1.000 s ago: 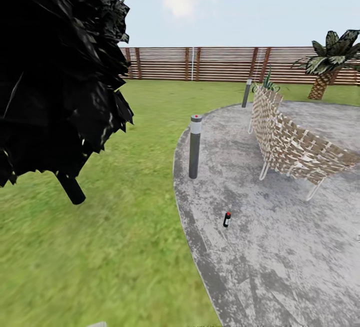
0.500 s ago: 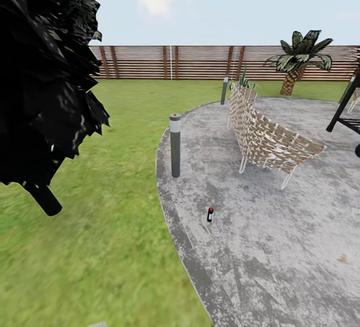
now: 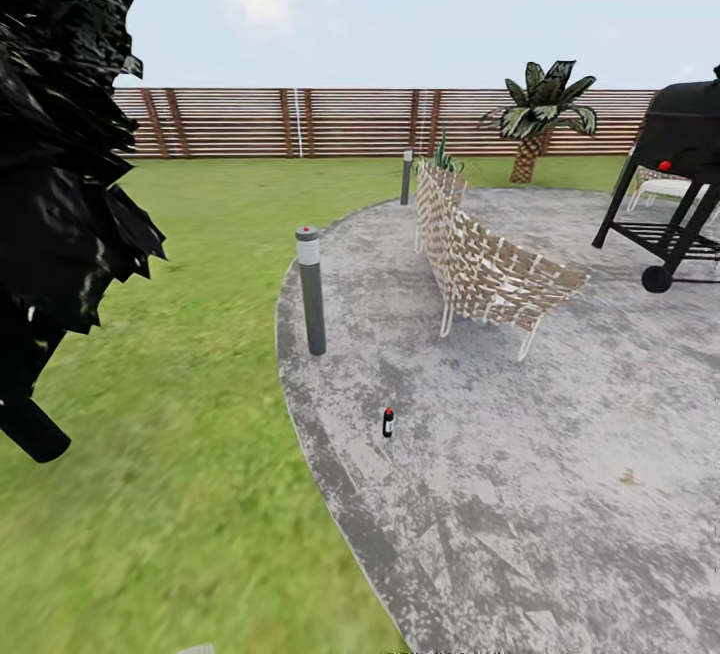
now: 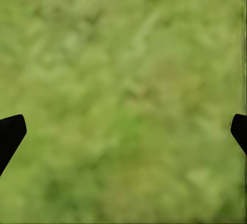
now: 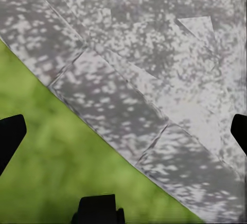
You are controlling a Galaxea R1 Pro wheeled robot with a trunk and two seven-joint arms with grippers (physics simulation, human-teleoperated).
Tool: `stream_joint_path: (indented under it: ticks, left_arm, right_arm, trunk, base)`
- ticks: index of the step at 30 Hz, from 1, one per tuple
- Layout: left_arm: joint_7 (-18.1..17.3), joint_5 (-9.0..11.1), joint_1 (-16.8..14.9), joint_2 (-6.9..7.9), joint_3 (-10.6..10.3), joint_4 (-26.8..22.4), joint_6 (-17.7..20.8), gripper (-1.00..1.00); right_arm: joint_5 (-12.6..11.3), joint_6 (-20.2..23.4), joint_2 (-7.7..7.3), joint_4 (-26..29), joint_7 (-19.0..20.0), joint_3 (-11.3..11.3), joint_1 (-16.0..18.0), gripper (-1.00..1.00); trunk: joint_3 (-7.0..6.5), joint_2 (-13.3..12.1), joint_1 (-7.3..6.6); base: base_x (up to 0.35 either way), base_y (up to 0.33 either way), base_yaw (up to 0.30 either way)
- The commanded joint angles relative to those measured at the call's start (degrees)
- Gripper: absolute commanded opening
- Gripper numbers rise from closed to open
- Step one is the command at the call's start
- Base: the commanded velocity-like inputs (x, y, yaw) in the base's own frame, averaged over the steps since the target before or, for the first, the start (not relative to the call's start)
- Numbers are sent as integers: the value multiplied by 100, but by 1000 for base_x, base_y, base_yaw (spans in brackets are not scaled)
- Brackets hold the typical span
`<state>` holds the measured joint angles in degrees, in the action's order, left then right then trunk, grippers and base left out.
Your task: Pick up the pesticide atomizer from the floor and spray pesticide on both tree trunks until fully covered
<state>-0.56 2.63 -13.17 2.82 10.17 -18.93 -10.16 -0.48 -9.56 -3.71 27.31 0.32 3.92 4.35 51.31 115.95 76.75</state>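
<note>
Head view, left to right: black cypress (image 3: 60,164), lawn (image 3: 180,454), lamp post (image 3: 311,289), pesticide atomizer (image 3: 388,422) upright on grey paving (image 3: 520,474) near its edge, woven chair (image 3: 490,269), palm (image 3: 535,119), black grill (image 3: 680,184). Left gripper (image 4: 123,131) faces grass, fingertips spread wide, nothing between. Right gripper (image 5: 123,131) likewise spread, over the paving-lawn edge; atomizer well apart from both.

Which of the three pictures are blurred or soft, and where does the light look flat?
Head view: the near lawn is smeared, while the atomizer and bollard on the paving are fairly crisp, with almost no cast shadows. Left wrist view: the grass is a soft blur. Right wrist view: the paving is speckled and a little soft, and evenly lit.
</note>
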Motion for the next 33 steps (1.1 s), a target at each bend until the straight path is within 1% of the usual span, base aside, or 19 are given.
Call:
stream_joint_path:
  ticks: [1, 6, 9, 33]
  left_arm:
    - [-6, 27, -2, 0, 4, 3, -16, 100]
    - [-6, 27, -2, -1, 3, 3, -13, 100]
    - [-6, 27, -2, -1, 3, 3, -13, 100]
    - [-6, 27, -2, -1, 4, 3, -13, 100]
  right_arm:
    - [-5, -20, 1, -6, 3, 8, 4, 100]
    - [-5, -20, 1, -6, 3, 9, 5, 100]
    - [-5, -20, 1, -6, 3, 7, 4, 100]
    - [-5, -20, 1, -6, 3, 5, 4, 100]
  trunk:
    - [7, 2, -1]
    - [19, 2, -1]
    - [26, 2, -1]
    - [82, 2, -1]
  base:
    - [0, 0, -265]
    - [0, 13, -265]
    - [0, 172, -265]
    - [0, 297, -265]
